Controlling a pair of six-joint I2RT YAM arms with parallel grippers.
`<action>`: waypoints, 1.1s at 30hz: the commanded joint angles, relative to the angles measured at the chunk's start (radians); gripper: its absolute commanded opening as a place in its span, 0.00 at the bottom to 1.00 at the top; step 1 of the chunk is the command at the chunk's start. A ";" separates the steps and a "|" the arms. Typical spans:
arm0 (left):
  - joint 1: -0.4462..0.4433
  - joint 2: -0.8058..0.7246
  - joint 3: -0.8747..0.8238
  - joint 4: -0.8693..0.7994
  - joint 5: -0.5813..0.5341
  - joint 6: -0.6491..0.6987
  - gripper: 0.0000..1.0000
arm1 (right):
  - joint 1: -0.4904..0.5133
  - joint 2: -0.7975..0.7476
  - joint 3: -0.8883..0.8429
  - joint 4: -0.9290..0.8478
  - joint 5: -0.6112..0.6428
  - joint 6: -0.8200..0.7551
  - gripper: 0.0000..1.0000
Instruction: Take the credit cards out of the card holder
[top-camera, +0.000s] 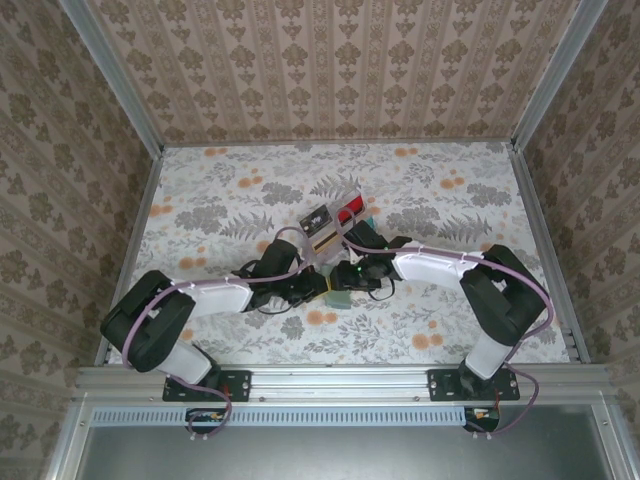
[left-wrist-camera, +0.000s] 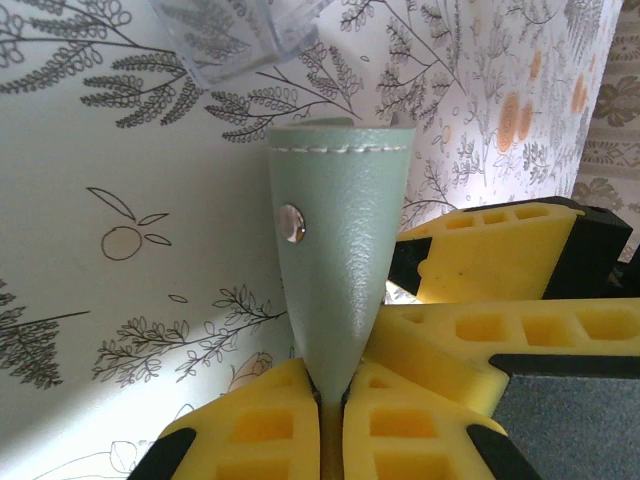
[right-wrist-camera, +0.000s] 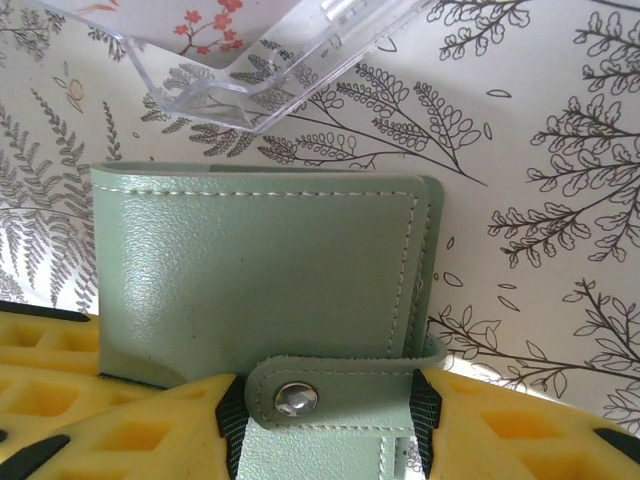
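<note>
The card holder (right-wrist-camera: 260, 270) is a pale green folded wallet, held on edge above the table, its snap strap (right-wrist-camera: 330, 397) fastened. My left gripper (left-wrist-camera: 330, 410) is shut on the card holder (left-wrist-camera: 335, 250) at its lower edge. My right gripper (right-wrist-camera: 330, 430) is open, its black pads standing at either end of the strap. Its yellow fingers (left-wrist-camera: 490, 345) are beside the holder in the left wrist view. From above, both grippers meet at the card holder (top-camera: 338, 292) in mid-table. A red credit card (top-camera: 351, 211) lies in a clear box just beyond.
The clear plastic box (top-camera: 325, 235) sits on the floral tablecloth right behind the holder, close to both grippers, and its corner (left-wrist-camera: 240, 35) is near in the left wrist view. Metal rails and wallpapered walls (top-camera: 120, 120) bound the table.
</note>
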 joint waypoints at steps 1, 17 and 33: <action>-0.006 0.009 0.033 0.032 0.027 0.021 0.08 | 0.012 0.022 0.023 0.007 -0.015 -0.001 0.52; 0.004 -0.024 -0.021 -0.048 -0.033 0.015 0.00 | 0.011 -0.002 0.057 -0.304 0.373 0.023 0.42; 0.005 -0.017 -0.017 -0.057 -0.031 0.025 0.02 | 0.012 -0.079 0.051 -0.188 0.235 -0.010 0.42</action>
